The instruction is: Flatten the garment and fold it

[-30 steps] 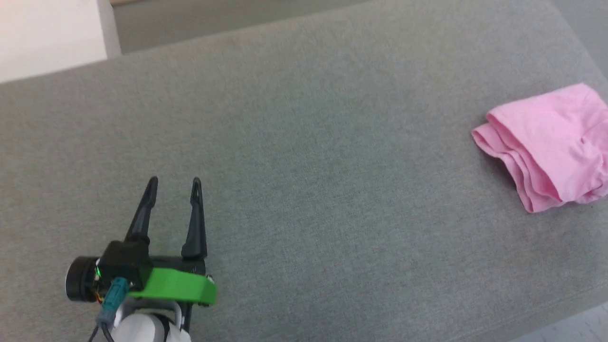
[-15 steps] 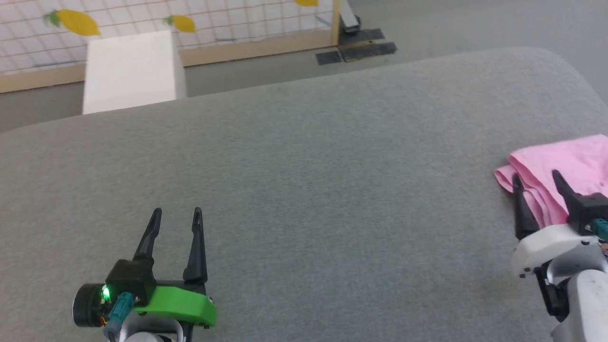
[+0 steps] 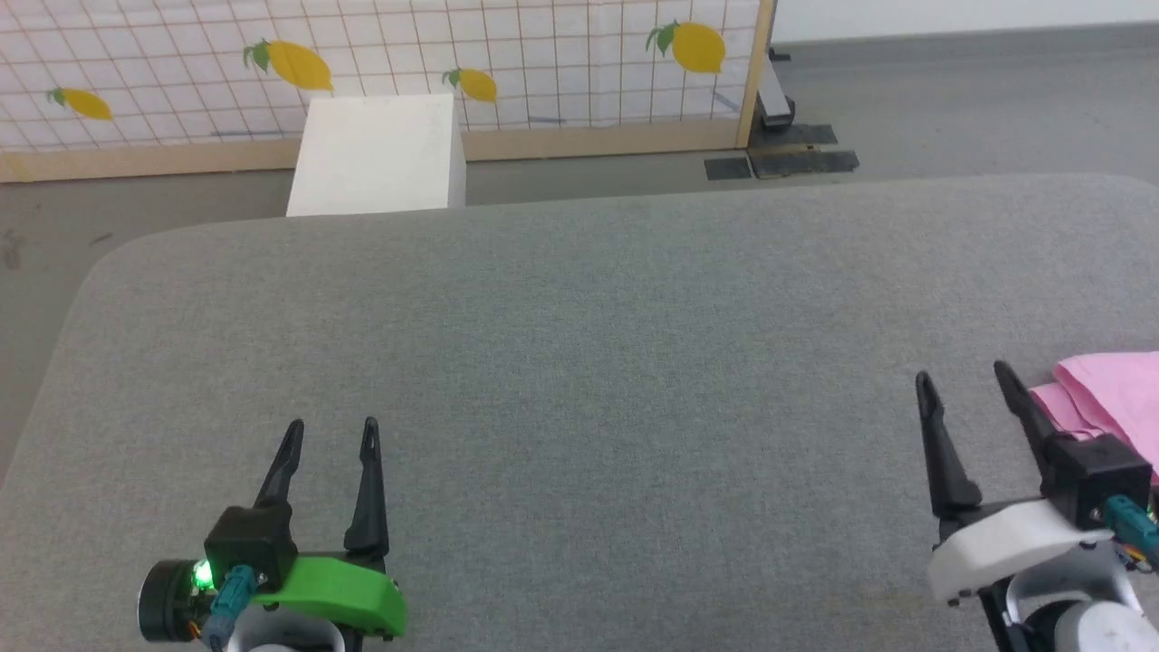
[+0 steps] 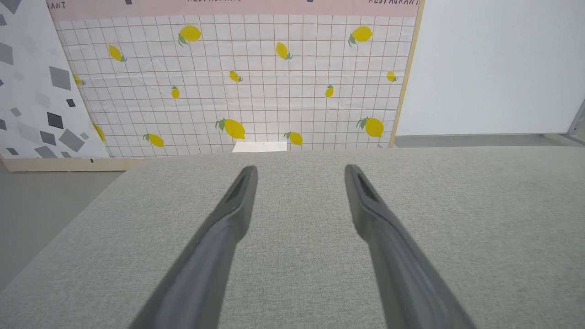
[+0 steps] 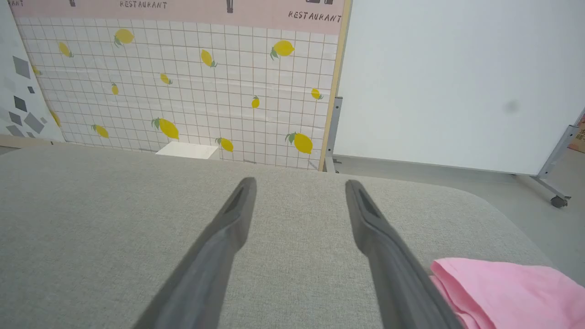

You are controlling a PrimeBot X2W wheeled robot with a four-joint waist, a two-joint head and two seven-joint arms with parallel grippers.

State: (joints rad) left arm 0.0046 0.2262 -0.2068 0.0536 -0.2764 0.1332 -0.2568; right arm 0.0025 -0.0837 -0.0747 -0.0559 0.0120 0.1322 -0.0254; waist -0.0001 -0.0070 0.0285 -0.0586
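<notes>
We see the head camera has swung up, so the garment now sits cut off at the right edge of the counter. The cloth itself didn't move. The right claw has come into view just beside it, and the left claw is well apart. Both are wide and empty. We judge the folding done and the arms parked. We can't check how neat the fold is, since most of the cloth is out of frame.
</notes>
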